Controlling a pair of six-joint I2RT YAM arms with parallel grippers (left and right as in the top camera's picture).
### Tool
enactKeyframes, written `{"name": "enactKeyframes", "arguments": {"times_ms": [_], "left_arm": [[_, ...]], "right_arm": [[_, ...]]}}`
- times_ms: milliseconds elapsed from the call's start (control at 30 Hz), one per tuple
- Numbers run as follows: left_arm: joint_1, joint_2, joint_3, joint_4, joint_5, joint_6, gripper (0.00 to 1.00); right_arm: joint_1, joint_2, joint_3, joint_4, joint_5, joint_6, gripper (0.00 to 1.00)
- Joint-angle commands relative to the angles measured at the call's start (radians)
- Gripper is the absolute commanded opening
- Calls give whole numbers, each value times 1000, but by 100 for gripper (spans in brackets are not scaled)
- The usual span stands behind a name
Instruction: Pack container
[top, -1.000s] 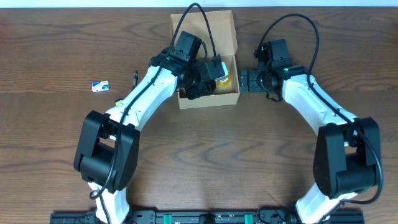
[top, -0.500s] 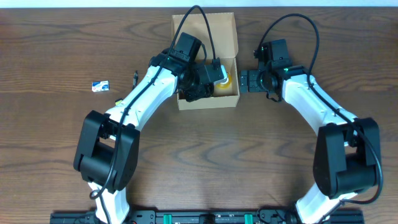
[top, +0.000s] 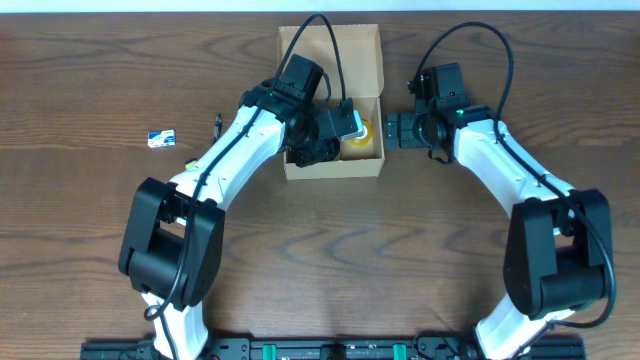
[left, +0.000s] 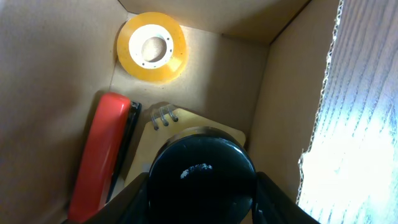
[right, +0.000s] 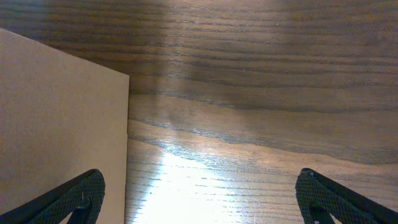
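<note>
By the worktop's far edge, the left end effector grips a black round item inside the container, apparently to place it, while the wide-spread right end effector sits beside its wall, likely as a brace.

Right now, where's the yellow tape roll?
In the left wrist view, upper left: the yellow tape roll lies flat on the container floor near a corner, just beyond the red stapler.

Tan-brown plain container; yellow tape roll; red stapler; black round object; dark woodgrain table.
</note>
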Motion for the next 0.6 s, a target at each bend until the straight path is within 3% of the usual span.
{"name": "enactKeyframes", "arguments": {"times_ms": [0,133,167,200,233,567], "left_arm": [[2,13,16,-5,-4,24,18],[2,13,16,-5,-15,24,24],[2,13,16,-5,-24,24,29],[2,13,16,-5,-33,24,40],[2,13,16,-5,-39,24,44],[2,13,16,-5,-45,23,55]], "right_arm": [[-5,0,1,-1,-3,10,99],[-5,0,1,-1,-3,10,99],[-5,0,1,-1,-3,10,99],[-5,0,1,-1,-3,11,99],[-5,0,1,-1,-3,10,99],[-5,0,1,-1,-3,10,99]]}}
